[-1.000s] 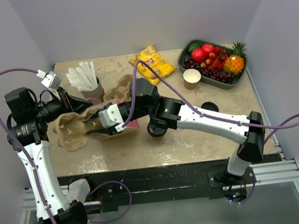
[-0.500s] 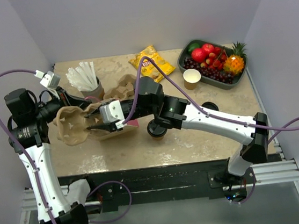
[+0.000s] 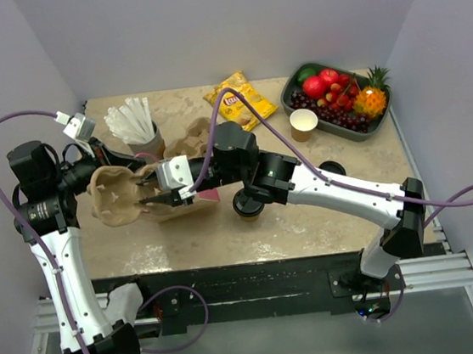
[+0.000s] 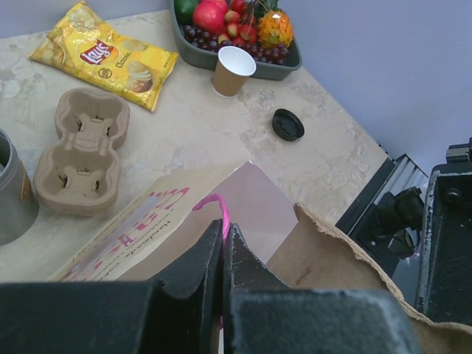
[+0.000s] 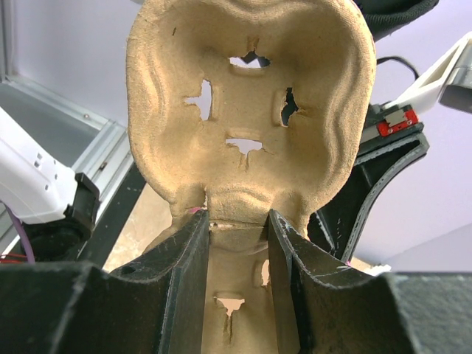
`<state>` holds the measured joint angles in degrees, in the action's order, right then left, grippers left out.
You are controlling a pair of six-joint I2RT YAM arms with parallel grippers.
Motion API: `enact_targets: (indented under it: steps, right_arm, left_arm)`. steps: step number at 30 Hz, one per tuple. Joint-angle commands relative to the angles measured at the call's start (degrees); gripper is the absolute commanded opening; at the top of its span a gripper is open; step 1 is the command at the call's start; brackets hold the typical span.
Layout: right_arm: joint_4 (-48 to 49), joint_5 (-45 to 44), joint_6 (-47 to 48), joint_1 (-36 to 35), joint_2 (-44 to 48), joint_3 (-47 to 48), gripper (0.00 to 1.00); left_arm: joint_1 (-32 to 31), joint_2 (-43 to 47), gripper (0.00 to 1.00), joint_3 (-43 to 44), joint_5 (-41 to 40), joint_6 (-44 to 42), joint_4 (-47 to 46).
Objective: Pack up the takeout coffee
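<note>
I count two pulp carriers. One cup carrier is pinched at its middle by my right claw and held up off the desk. A spare carrier lies flat on the desk.

There are two tan cups. The takeout coffee, lidded, stands on the desk under my right forearm. An open cup stands beside the fruit tray, which holds red apples, dark cherries and a small pineapple.

There is one loose lid, one chip bag and one pot of white straws. My left claw is pressed together on the pink handle of the one paper bag.
</note>
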<state>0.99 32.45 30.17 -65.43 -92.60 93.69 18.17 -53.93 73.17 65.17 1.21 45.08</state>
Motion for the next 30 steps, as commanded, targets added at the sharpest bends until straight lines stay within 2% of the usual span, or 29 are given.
enact_targets:
  steps: [1,10,18,25,30]
  right_arm:
    - [-0.8,0.2,1.1,1.6,0.8,2.5,0.0]
    - [-2.2,1.3,-0.7,4.8,-1.7,5.2,0.0]
    - [-2.1,1.3,1.6,5.6,-1.2,0.4,0.0]
    - [-3.8,1.7,8.4,5.8,0.7,-4.7,0.0]
    - [-6.0,1.5,12.3,5.8,2.4,-7.1,0.0]
  left_arm:
    - [-0.3,-0.1,0.0,0.7,0.8,-0.9,0.8]
    - [-0.2,-0.6,0.0,1.0,0.6,-3.7,2.9]
    - [-0.3,-1.1,0.0,1.5,0.8,-3.6,3.0]
    - [-0.2,-2.5,0.0,1.9,2.2,-2.8,2.7]
    - [-0.2,-2.7,0.0,1.4,1.0,0.8,-0.2]
